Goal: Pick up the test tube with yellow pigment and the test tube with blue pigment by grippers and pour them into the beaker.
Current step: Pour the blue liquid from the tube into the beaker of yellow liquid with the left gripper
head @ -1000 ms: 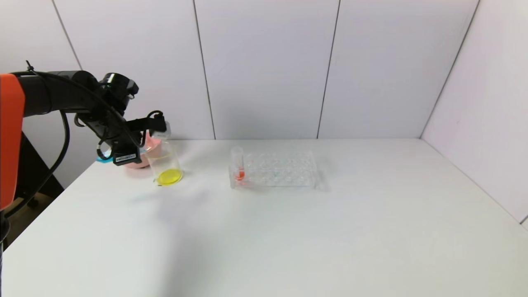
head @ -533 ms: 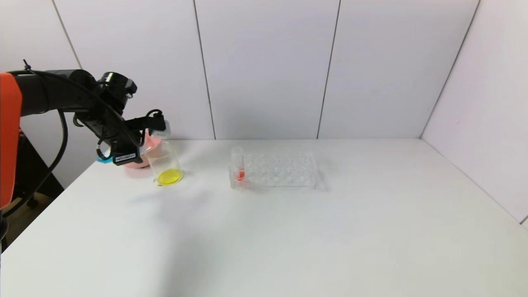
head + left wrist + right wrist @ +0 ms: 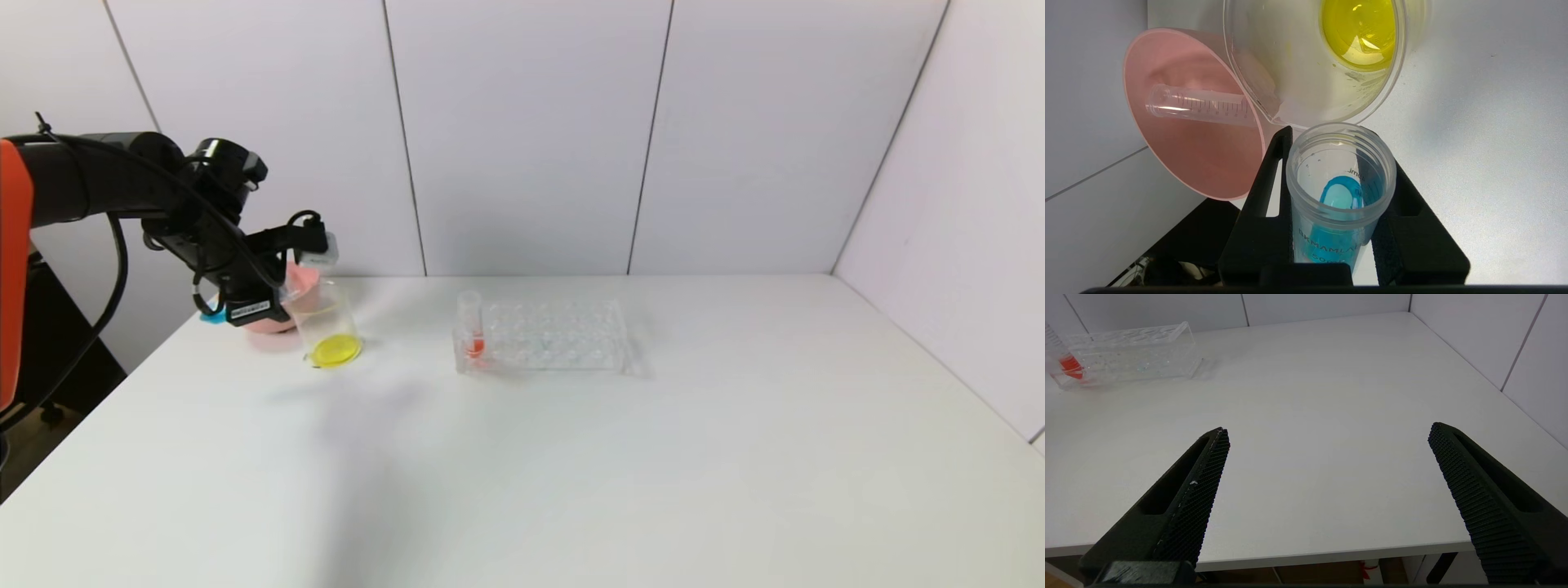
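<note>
The black left gripper, clamped on the clear tube holding blue liquid, has barely moved in the head view since a second ago. Its pale finger block still sits above the rim of the clear beaker with yellow liquid, and the orange arm segment at the frame's left edge shows narrower.

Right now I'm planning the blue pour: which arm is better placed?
Left. Its gripper already holds the test tube with blue pigment, mouth beside the beaker rim. The right gripper hangs open, far away.
</note>
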Controlling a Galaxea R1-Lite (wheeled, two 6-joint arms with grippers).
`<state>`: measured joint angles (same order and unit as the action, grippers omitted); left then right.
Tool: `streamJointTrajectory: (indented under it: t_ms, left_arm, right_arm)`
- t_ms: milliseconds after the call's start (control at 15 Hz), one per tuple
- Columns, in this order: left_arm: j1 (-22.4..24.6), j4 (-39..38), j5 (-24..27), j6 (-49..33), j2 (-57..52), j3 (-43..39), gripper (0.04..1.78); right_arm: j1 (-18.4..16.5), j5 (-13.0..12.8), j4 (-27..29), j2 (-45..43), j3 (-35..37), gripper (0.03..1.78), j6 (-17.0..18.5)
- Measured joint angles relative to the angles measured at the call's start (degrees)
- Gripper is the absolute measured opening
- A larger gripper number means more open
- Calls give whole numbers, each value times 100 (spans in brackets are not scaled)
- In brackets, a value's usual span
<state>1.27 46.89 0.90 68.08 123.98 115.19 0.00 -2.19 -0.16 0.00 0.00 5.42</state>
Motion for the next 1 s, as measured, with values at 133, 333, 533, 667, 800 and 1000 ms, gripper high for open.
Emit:
streamJointTrajectory:
  t_ms: [133, 333, 533, 667, 800, 1000]
  left_arm:
    - [2, 2, -9, -9, -5, 0, 53]
    - [7, 29, -27, -1, -2, 0, 53]
    - [38, 101, -24, 7, 0, 2, 53]
    - [137, 165, -22, 63, 0, 2, 53]
    - [184, 167, -22, 74, -5, 2, 53]
    - [206, 138, -28, 82, 13, 2, 53]
  right_arm:
    - [0, 2, 0, 0, 0, 177, 0]
    - [0, 0, 0, 0, 0, 177, 0]
    - [0, 2, 0, 0, 0, 177, 0]
    - [0, 0, 0, 0, 0, 177, -2]
    - [0, 0, 0, 0, 0, 177, 0]
    - [0, 2, 0, 0, 0, 177, 0]
